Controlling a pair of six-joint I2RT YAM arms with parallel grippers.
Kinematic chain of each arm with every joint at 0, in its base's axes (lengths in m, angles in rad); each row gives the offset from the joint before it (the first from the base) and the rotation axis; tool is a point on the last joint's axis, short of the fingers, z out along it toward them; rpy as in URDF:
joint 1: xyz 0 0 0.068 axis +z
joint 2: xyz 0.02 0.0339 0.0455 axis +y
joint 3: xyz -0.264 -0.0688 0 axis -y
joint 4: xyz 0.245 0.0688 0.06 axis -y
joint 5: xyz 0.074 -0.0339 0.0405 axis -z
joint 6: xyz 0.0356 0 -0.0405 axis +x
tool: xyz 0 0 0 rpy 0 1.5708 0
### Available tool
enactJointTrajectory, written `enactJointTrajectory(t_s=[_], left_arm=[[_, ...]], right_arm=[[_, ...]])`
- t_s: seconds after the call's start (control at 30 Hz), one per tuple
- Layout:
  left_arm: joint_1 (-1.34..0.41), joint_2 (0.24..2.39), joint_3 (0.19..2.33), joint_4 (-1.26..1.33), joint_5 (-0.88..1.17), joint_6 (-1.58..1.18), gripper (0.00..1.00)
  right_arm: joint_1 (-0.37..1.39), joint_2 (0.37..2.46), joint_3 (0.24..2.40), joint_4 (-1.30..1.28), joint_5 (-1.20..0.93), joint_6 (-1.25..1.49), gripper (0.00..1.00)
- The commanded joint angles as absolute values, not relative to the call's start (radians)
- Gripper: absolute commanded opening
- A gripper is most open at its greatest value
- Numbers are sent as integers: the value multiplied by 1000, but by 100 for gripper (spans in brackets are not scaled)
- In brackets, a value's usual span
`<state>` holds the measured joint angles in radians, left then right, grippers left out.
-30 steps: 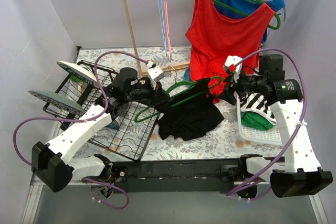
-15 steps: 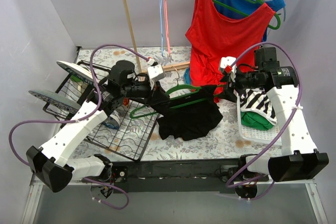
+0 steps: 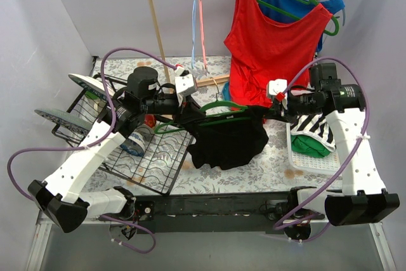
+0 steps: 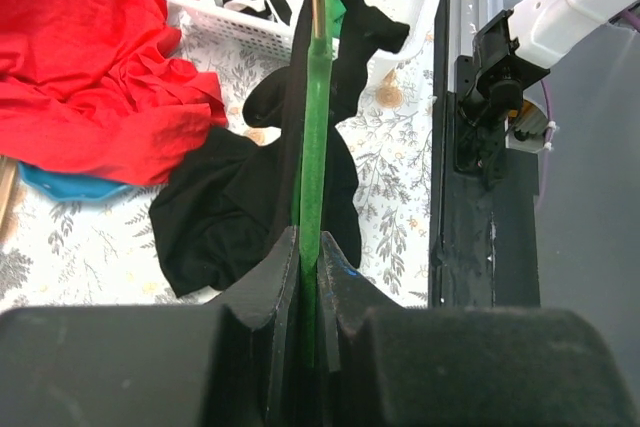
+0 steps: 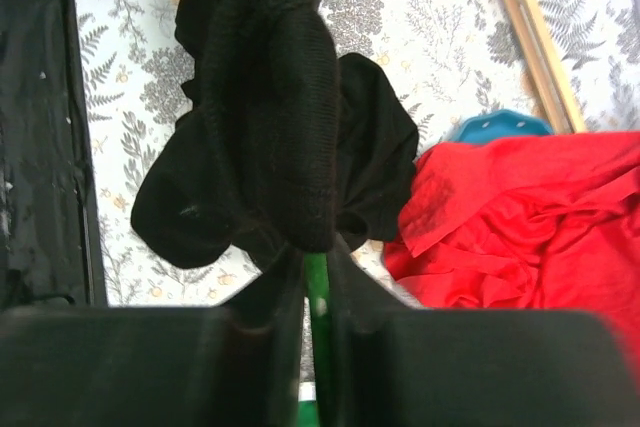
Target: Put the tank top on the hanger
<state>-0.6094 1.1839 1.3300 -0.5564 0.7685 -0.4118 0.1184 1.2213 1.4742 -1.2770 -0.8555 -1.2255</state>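
The green hanger (image 3: 222, 107) is held level above the table between both arms. My left gripper (image 3: 188, 117) is shut on its left end; in the left wrist view the green bar (image 4: 315, 147) runs straight out from the shut jaws (image 4: 310, 262). My right gripper (image 3: 265, 113) is shut on the right end, with the green bar (image 5: 316, 297) pinched between its fingers. The black tank top (image 3: 228, 141) is draped over the hanger and hangs in folds, its lower part near the table. A bunch of its fabric (image 5: 280, 97) covers the bar just beyond the right jaws.
A red tank top (image 3: 273, 36) hangs on another green hanger at the back right. A white basket (image 3: 304, 164) with a striped garment sits at the right. A wire dish rack (image 3: 152, 166) with plates stands at the left. A wooden pole (image 3: 155, 23) and thin hangers (image 3: 198, 17) stand behind.
My right gripper has closed on the hanger's right end. My left arm has raised its end of the hanger, and the black tank top now hangs more freely from it.
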Motion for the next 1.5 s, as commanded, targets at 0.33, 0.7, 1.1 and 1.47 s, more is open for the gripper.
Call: enactJointTrajectory(t_s=[0.33,0.7,1.1,1.47], left_arm=[[-601,1178,1345,-416,651,-472,44],[-601,1074,1284,-422,500,-477,85],[-603,930,1135,-397,451,-557,90],[-601,870,1088,-397,436,-601,91]], right_arm=[[104,1037,1365,-1104,-792,-973,1],[-181,1005,1272,-1011,-704,-848,1],[-163,1265,1570,-798,-707,-606,1],[-61,1581,1940,-635,-580,-407,1]])
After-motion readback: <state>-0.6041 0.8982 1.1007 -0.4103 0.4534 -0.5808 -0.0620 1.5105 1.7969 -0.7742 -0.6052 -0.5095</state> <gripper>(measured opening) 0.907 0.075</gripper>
